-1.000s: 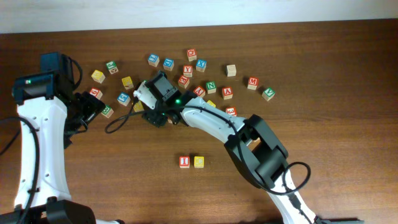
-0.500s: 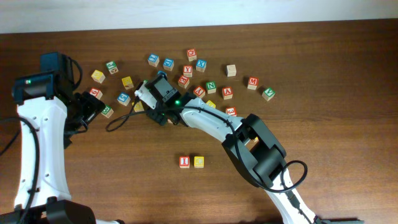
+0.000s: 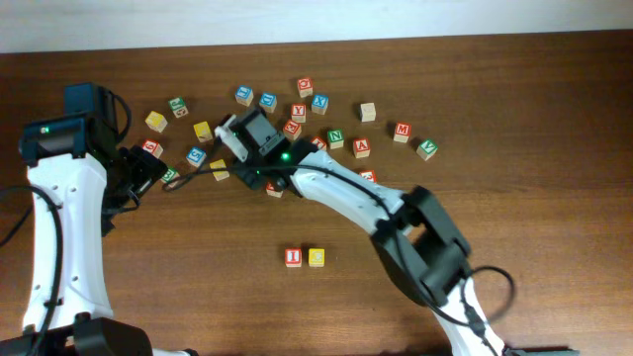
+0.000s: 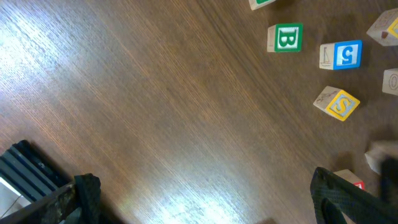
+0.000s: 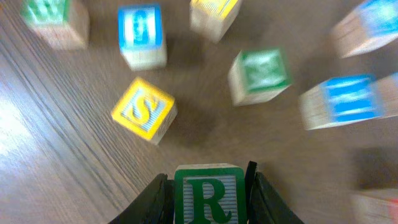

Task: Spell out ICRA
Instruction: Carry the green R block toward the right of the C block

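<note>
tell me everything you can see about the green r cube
The R cube is a small pale wooden block. The face toward the right wrist camera has a green border and a green R on a lightly striped white panel, reading upright. It is clamped in the right gripper, with the dark fingers pressing on two opposite side faces. Its lower edge is cut off by the frame. The yellow S cube lies nearby, not touching it. From overhead the gripper hides it.
</note>
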